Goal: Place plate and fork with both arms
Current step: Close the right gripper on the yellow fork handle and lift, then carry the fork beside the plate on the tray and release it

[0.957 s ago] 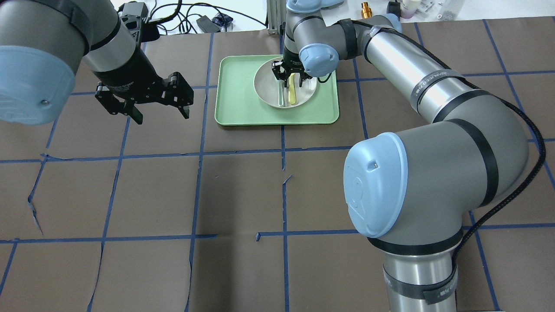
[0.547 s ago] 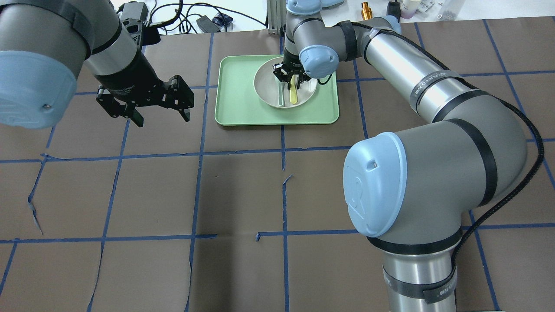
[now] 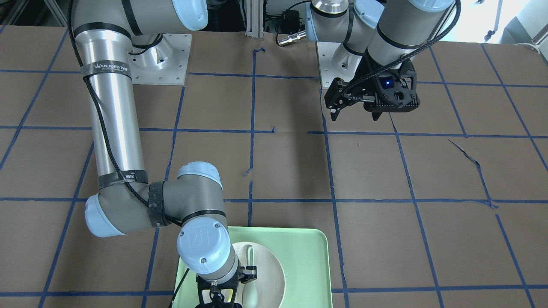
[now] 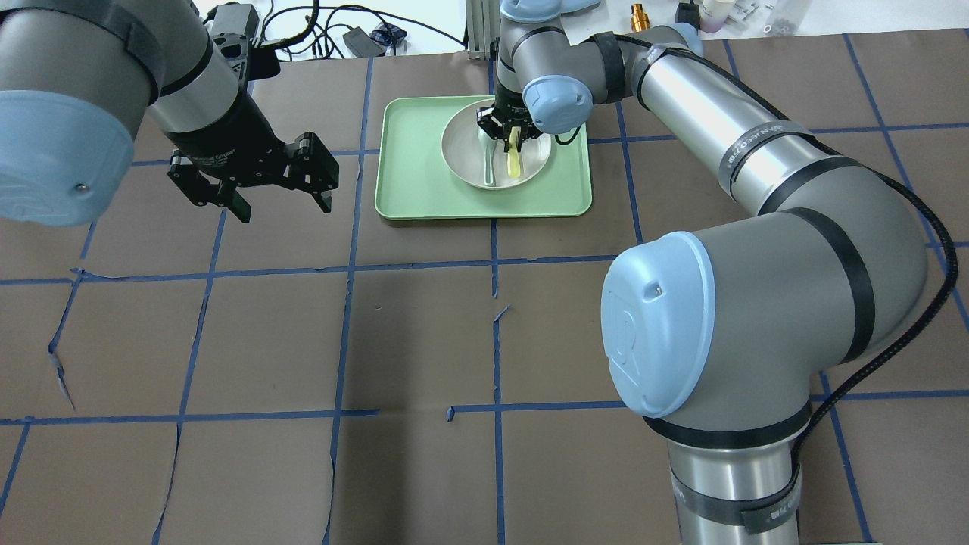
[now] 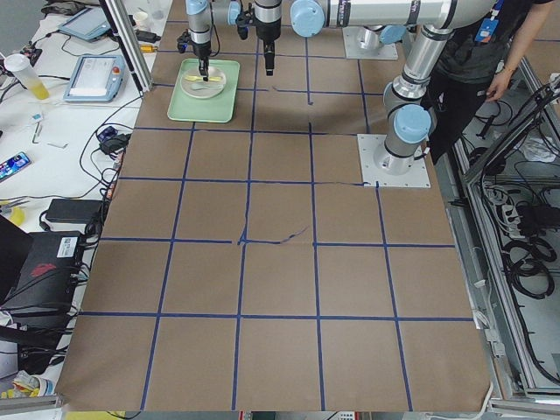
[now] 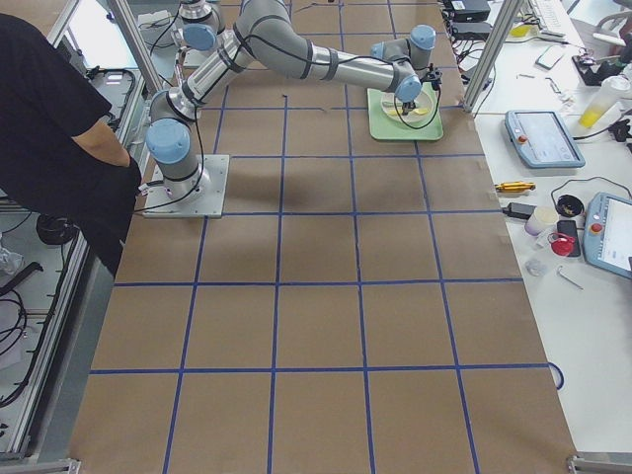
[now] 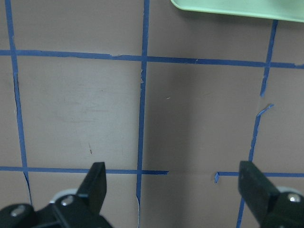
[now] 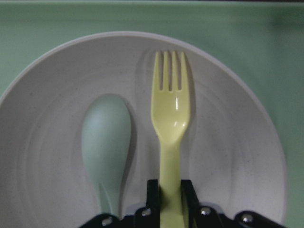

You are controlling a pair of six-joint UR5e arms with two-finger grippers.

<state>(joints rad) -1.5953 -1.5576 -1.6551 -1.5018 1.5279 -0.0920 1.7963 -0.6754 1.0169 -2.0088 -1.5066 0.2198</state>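
The off-white plate sits on the pale green tray at the table's far side. The pale yellow fork lies along the plate, tines away from the robot. My right gripper is shut on the fork's handle. The right wrist view shows its fingers clamped on the handle, the fork over the plate. My left gripper hangs open and empty above the table, left of the tray. In the left wrist view it is over bare table.
A grey-green spoon lies in the plate beside the fork, also in the overhead view. The front view shows the tray and the right wrist above the plate. Cables and small items lie beyond the table's far edge.
My right gripper's fingers closed on the fork's handle; the fork now looks shorter and slightly shifted in the plate. My left gripper did not move, still open.
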